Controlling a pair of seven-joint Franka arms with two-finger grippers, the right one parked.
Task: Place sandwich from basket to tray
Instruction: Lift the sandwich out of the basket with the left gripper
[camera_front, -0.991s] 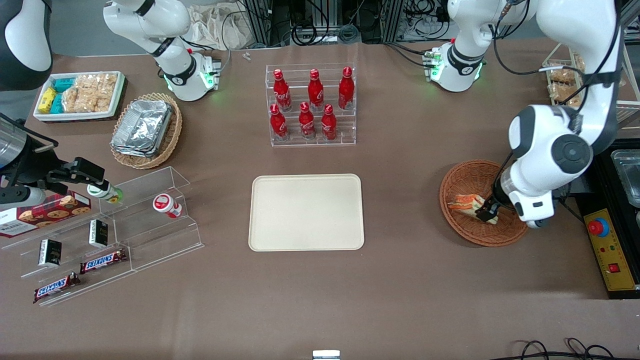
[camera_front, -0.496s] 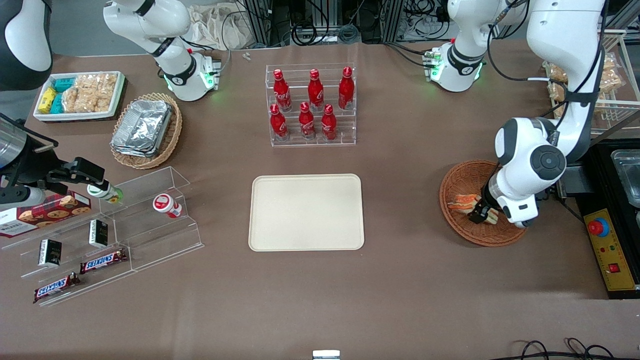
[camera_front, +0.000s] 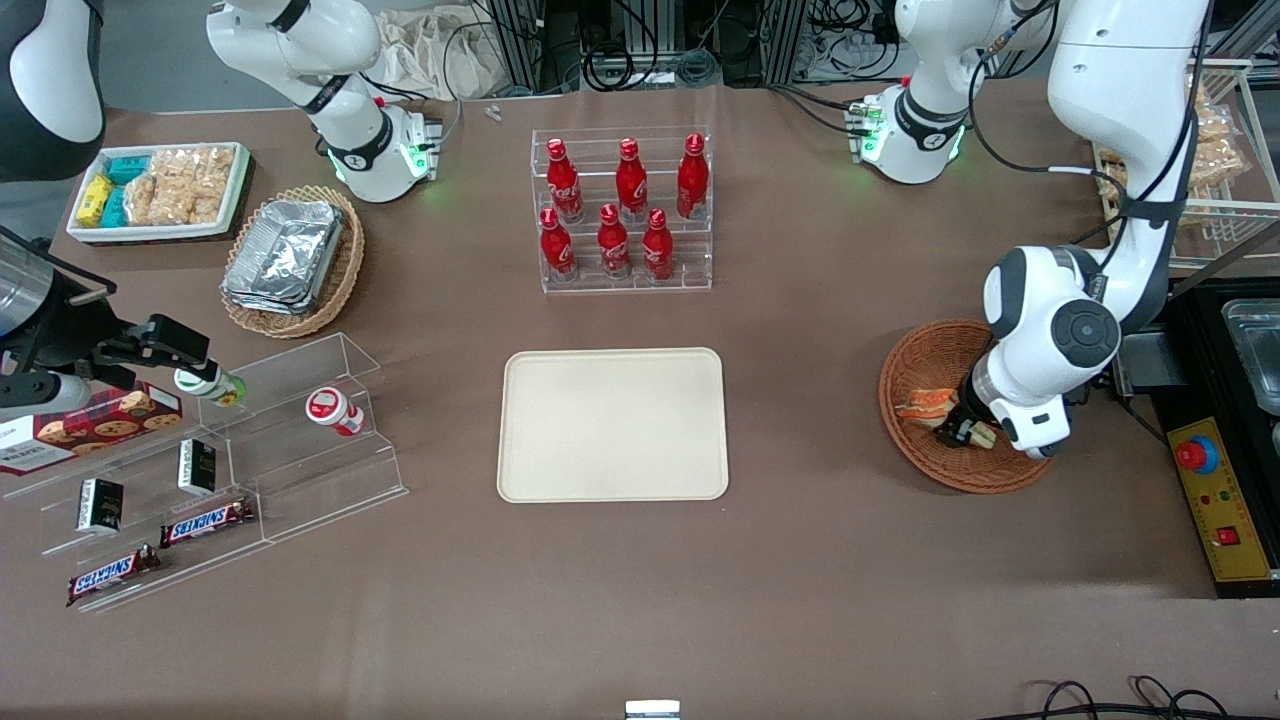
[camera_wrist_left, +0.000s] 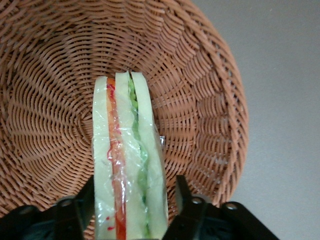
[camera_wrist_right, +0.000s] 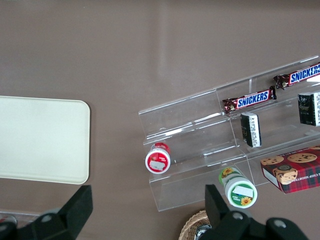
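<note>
- The sandwich (camera_wrist_left: 129, 160) stands on edge in the basket (camera_wrist_left: 210, 100), bread slices upright, with the orange-red and green filling layers showing as stripes between them.
- In the left wrist view its long axis runs straight out from the gripper (camera_wrist_left: 131, 207), and its narrow end points toward the basket's middle.
- In the front view the sandwich (camera_front: 925, 405) lies in the half of the basket (camera_front: 915, 365) nearer the tray (camera_front: 612, 424), long axis running roughly from the tray toward the arm.
- The left arm's gripper (camera_front: 962, 432) is closing around the sandwich but not yet clamped on it: one dark finger (camera_wrist_left: 70, 215) is beside the outer bread slice on one side, the other finger (camera_wrist_left: 187, 207) is beside the opposite slice.
- Against the picture from a second ago, the arm's white elbow joint has swung closer to the tray's side of the basket and now covers slightly more of the basket rim; the gripper has slid a little along the sandwich toward the tray.
- The sandwich's orange end has barely shifted in that time and it appears to remain in the basket, though whether it has lifted off the wicker is hard to judge.
- The gripper hides the middle of the sandwich in the front view, and the wrist view cuts it off at the fingers.
- The tray sits well apart from the basket, with bare brown table (camera_front: 800, 420) between them.
</note>
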